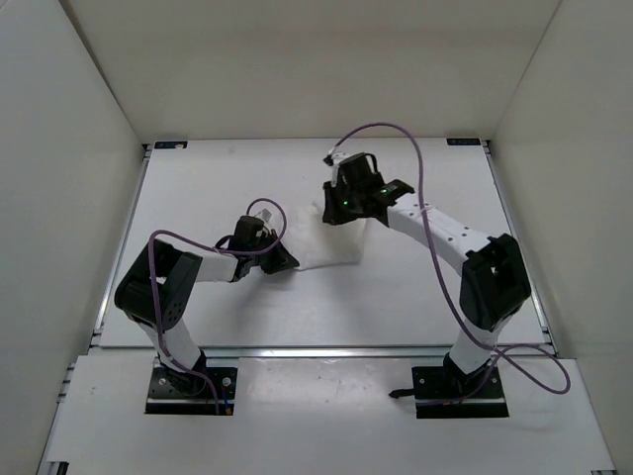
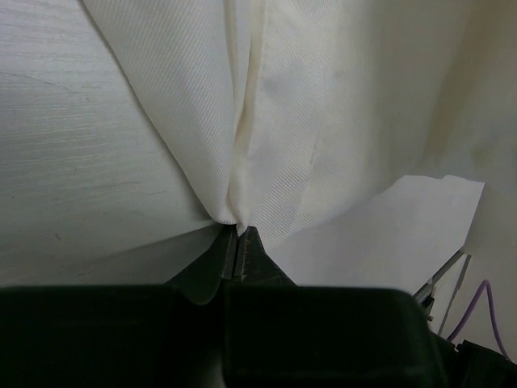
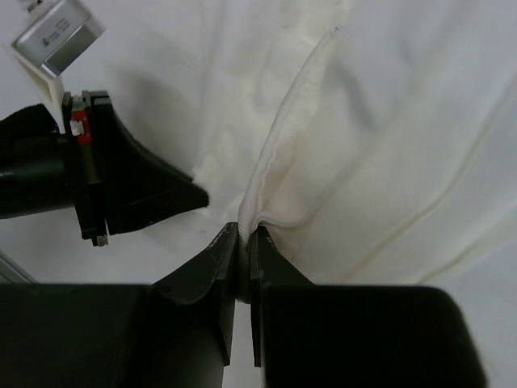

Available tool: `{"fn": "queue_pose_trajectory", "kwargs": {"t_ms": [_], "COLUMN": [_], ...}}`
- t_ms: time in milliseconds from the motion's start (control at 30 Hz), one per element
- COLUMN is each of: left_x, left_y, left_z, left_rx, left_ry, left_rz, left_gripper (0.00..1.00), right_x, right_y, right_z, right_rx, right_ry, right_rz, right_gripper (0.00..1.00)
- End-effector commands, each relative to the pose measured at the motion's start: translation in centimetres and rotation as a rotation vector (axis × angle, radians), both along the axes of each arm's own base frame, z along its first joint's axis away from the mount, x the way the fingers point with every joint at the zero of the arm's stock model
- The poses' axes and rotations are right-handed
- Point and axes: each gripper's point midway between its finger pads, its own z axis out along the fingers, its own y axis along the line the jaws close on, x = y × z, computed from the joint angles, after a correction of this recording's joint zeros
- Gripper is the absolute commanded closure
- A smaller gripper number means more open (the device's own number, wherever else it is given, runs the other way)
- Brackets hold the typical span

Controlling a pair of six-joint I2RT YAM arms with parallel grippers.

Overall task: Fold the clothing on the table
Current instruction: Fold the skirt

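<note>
Tightly pinched: ribbed white clothing (image 2: 323, 121), creased, in left gripper (image 2: 237, 242), right gripper (image 3: 244, 242).

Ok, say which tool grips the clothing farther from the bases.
Right tool, at the far edge of the clothing; left tool pinches its near corner.

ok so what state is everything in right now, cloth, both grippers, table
cloth: crumpled, drawn into pleats where each gripper pinches it
left gripper: shut on cloth
right gripper: shut on cloth, at a thick hemmed edge
table: flat, cloth over part of its middle
</note>
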Motion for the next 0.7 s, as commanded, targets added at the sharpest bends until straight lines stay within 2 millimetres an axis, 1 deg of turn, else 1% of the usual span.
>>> {"fn": "queue_pose_trajectory", "kwargs": {"t_ms": [0,33,67,100,133,167,200,333,367,400,433,467,500,533,567,600,633,667], "left_x": [-0.3,-0.4,-0.5,-0.3,-0.6,-0.5,-0.7,-0.8,-0.7,-1.1,-0.8,-0.9,-0.9,-1.1,-1.1,-1.1,-1.0,-0.9], "left_y": [0.6,0.6,0.6,1.2,1.0,1.0,1.0,1.8,1.8,1.6,1.7,1.9,1.6,1.9,1.7,2.0,2.0,2.3], "left_z": [0.1,0.1,0.0,-0.1,-0.1,0.1,0.3,0.2,0.5,0.3,0.4,0.5,0.8,0.5,0.8,1.0,1.5,1.7], "left_rx": [-0.004,-0.002,-0.002,0.002,0.001,-0.006,-0.01,-0.006,-0.017,-0.014,-0.015,-0.016,-0.024,-0.025,-0.031,-0.031,-0.047,-0.063], "left_ry": [-0.001,-0.007,0.001,-0.003,0.0,-0.005,-0.005,-0.007,-0.011,-0.003,-0.011,-0.011,-0.016,-0.005,-0.01,-0.016,-0.023,-0.029], "left_rz": [0.0,-0.005,-0.004,0.009,0.003,0.003,0.0,0.015,0.016,0.005,0.013,0.014,0.004,0.014,0.01,0.015,0.018,0.041], "left_gripper": [0.98,0.97,0.96,0.95,0.95,0.95,0.95,0.92,0.92,0.91,0.9,0.84,0.73,0.69,0.64,0.59,0.51,0.45], "right_x": [-0.4,-0.9,-1.1,-1.7,-2.3,-2.4,-2.8,-3.6,-3.6,-3.8,-3.9,-4.0,-4.2,-4.4,-4.6,-4.9,-5.1,-5.8], "right_y": [4.4,5.5,6.0,6.9,7.8,8.2,8.8,10.0,10.2,10.3,10.5,10.6,10.7,10.9,11.0,11.0,11.3,11.4], "right_z": [-1.0,-2.0,-3.5,-3.7,-4.6,-5.9,-5.9,-7.5,-7.4,-7.4,-7.2,-7.1,-6.8,-6.8,-6.3,-5.2,-4.3,-3.0], "right_rx": [0.061,0.054,0.038,0.039,0.028,0.019,0.023,0.05,0.058,0.067,0.069,0.073,0.074,0.083,0.097,0.129,0.154,0.173], "right_ry": [0.005,0.025,0.059,0.065,0.081,0.107,0.111,0.168,0.167,0.187,0.186,0.19,0.194,0.201,0.197,0.196,0.187,0.178], "right_rz": [0.078,0.105,0.11,0.135,0.154,0.157,0.175,0.209,0.215,0.217,0.229,0.238,0.242,0.255,0.269,0.278,0.284,0.294], "right_gripper": [1.0,1.0,1.0,1.0,1.0,1.0,1.0,1.0,1.0,1.0,0.97,0.91,0.87,0.83,0.8,0.77,0.73,0.65]}}
